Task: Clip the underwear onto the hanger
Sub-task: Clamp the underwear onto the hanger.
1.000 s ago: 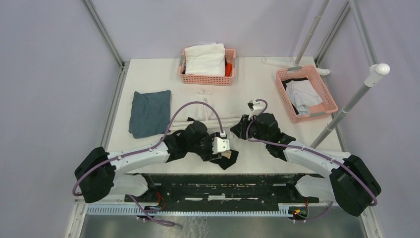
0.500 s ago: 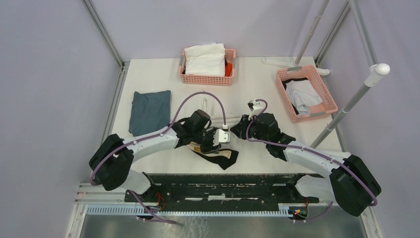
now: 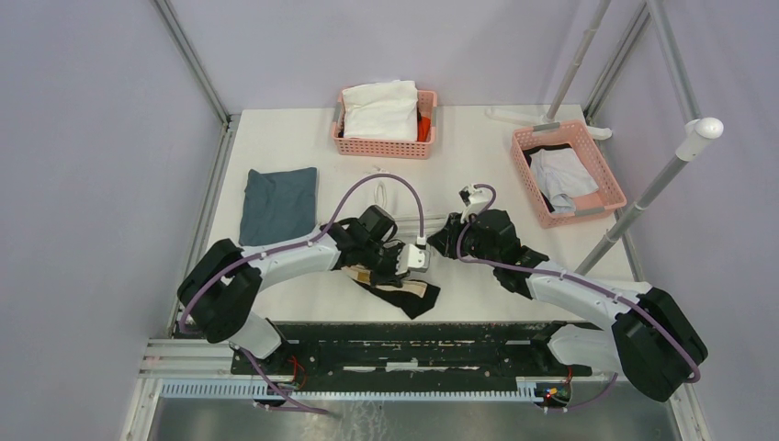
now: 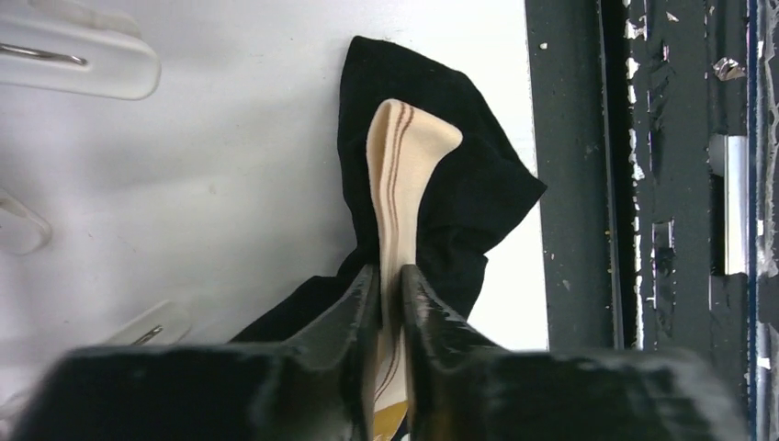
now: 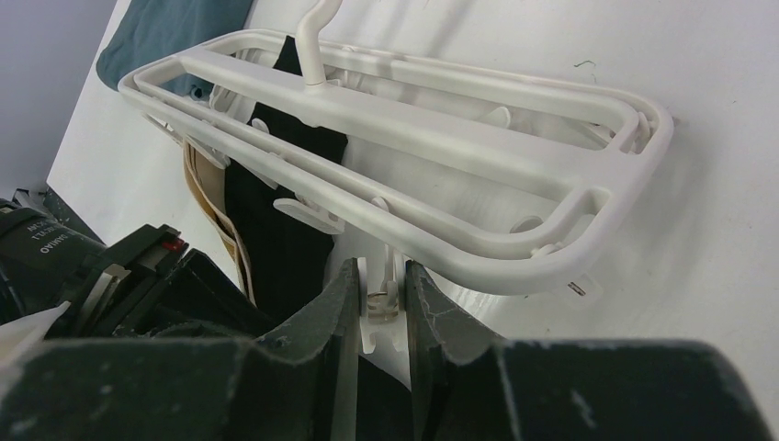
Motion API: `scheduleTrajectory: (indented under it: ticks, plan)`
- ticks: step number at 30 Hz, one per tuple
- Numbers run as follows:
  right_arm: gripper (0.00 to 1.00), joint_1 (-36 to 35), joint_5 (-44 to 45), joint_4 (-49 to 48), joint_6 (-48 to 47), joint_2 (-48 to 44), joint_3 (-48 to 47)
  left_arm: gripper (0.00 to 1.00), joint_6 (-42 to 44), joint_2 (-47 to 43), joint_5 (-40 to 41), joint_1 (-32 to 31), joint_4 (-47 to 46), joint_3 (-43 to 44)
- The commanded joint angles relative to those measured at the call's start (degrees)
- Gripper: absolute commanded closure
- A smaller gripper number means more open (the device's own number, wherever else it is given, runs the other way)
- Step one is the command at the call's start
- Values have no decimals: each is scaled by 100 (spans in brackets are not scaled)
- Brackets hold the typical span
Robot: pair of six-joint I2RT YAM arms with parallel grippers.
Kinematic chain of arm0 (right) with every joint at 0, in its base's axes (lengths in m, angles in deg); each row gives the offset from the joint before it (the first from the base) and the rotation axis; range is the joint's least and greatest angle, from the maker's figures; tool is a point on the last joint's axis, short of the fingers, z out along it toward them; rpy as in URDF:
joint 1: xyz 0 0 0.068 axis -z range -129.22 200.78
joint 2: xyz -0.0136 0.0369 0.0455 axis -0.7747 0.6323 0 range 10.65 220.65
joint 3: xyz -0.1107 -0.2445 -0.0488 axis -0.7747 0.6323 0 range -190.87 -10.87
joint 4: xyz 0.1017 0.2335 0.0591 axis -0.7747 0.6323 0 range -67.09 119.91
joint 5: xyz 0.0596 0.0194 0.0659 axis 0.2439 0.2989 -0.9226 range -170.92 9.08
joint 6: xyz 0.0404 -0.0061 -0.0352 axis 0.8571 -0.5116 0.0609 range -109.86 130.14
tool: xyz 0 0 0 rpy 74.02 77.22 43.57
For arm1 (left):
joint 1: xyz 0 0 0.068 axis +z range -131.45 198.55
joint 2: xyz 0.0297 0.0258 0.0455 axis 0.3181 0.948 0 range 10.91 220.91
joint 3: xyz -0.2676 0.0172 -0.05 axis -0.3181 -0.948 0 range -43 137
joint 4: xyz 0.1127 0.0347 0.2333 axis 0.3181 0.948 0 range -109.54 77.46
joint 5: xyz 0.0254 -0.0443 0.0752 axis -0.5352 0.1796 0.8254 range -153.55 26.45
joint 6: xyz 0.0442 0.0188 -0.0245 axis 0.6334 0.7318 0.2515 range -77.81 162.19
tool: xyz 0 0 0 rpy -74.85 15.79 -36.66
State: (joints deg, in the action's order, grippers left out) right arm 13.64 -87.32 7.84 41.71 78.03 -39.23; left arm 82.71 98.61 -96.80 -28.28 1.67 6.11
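Observation:
The underwear (image 4: 468, 188) is black with a beige waistband (image 4: 400, 152) and lies bunched near the table's front edge (image 3: 415, 296). My left gripper (image 4: 389, 276) is shut on the waistband, which is pinched upright between its fingers. In the top view it (image 3: 393, 261) sits just left of my right gripper (image 3: 452, 241). The white hanger (image 5: 432, 129) is held up off the table, with part of the underwear under its left end. My right gripper (image 5: 381, 271) is shut on one small clip (image 5: 380, 303) at the hanger's near rail.
A pink basket (image 3: 381, 147) with a white garment stands at the back. A second pink basket (image 3: 529, 176) is at the right, and a folded blue-grey cloth (image 3: 278, 207) at the left. A slanted metal pole (image 3: 643, 197) rises at the right. A black rail (image 3: 413, 335) runs along the near edge.
My left gripper has moved down and has closed on the waistband. The underwear shifted with it. The right arm has not moved.

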Motion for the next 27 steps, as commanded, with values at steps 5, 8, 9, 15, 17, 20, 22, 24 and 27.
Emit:
scheduleTrajectory:
  ticks: [5,8,9,15,17,20,22,24,27]
  plan:
    - [91,-37,70,-163,-91,-273,-42,97,-124,-332,-142,6,-25,335]
    - [91,-33,56,-141,-33,-414,-25,97,-545,-852,88,-104,-684,-22]
    - [91,-38,39,-133,-8,-467,-18,97,-695,-1085,273,-172,-998,-214]
    - [91,-35,-173,-235,339,-885,48,97,-1407,-2194,2342,-1370,-3521,-1854]
    - [91,-33,-339,-325,401,-954,84,97,-1549,-2194,2827,-1650,-4119,-2198]
    - [91,-34,-719,-573,407,-968,172,97,-1659,-2019,3262,-1851,-4757,-2473]
    - [91,-34,-1066,-795,354,-912,267,97,-1669,-1918,3435,-1939,-5160,-2601]
    - [90,-35,-1327,-996,350,-836,367,97,-1673,-1842,3543,-1960,-5510,-2686]
    - [90,-35,-1574,-1161,345,-795,469,97,-1663,-1780,3737,-1962,-5936,-2759]
